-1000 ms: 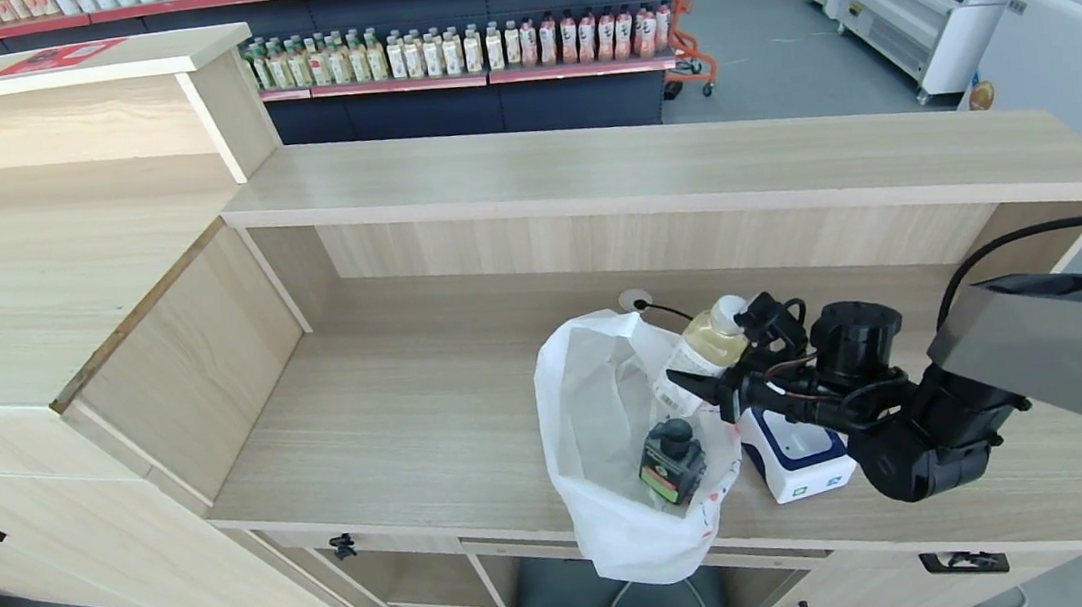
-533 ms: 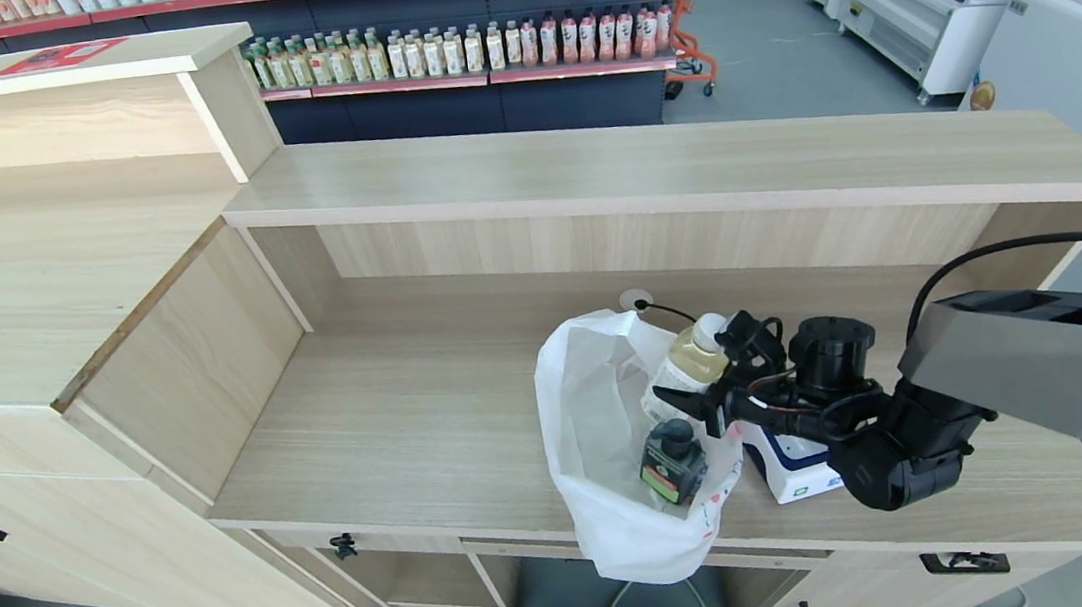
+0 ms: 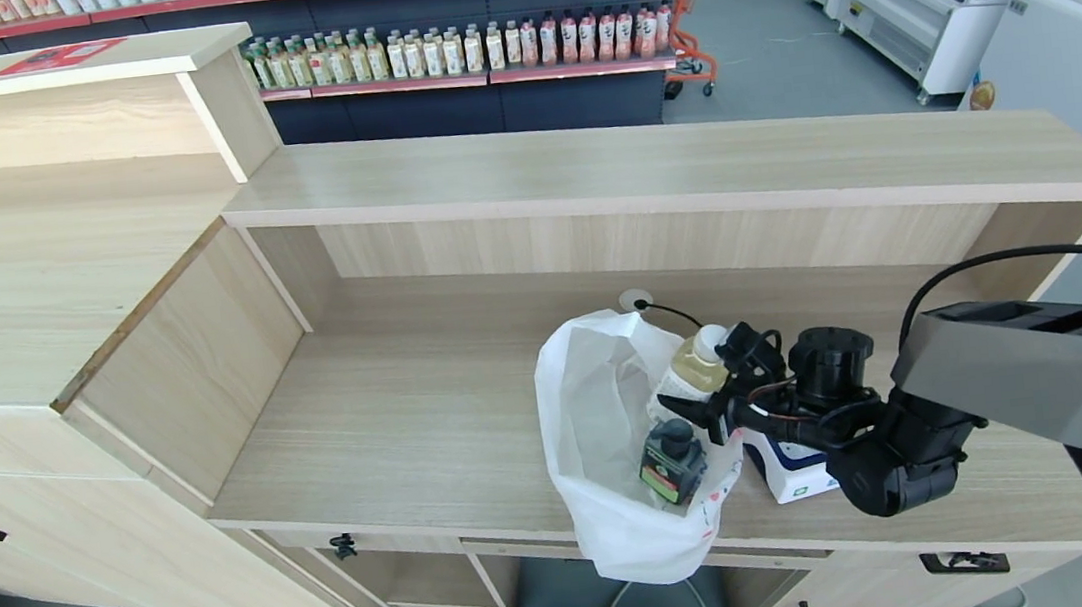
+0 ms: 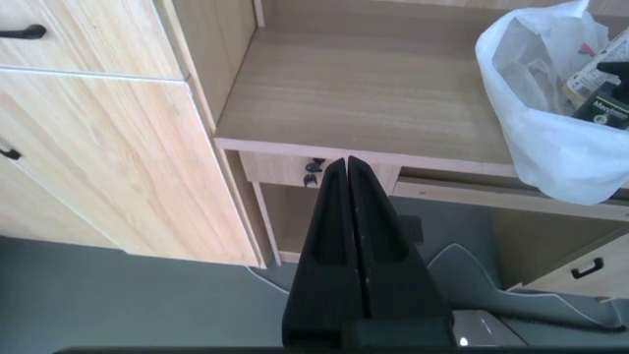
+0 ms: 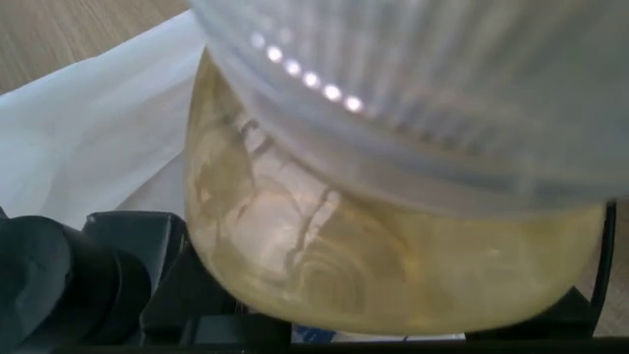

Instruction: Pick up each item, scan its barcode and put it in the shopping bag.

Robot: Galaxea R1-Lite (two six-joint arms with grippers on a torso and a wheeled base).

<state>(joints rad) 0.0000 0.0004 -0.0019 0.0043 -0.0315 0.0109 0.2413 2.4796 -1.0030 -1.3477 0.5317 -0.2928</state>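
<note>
A white shopping bag (image 3: 604,428) stands open on the lower counter shelf, with a dark bottle (image 3: 672,461) upright inside it. My right gripper (image 3: 711,386) is shut on a beige drink bottle (image 3: 692,368) with a white cap, held tilted over the bag's right rim. In the right wrist view the beige bottle (image 5: 373,246) sits very close under its ribbed cap (image 5: 442,98), with the bag (image 5: 88,147) behind it. My left gripper (image 4: 346,167) is shut with nothing in it, raised in front of the counter's edge and left of the bag (image 4: 550,108).
A white and blue scanner (image 3: 797,463) stands just right of the bag, partly behind my right arm. A cable runs from a grommet (image 3: 635,300) at the back of the shelf. The raised counter top (image 3: 647,167) overhangs behind. Drawers (image 4: 88,98) stand at the left.
My right arm has carried the beige bottle slightly down at the bag's right rim. The bag and the dark bottle have stayed put.
</note>
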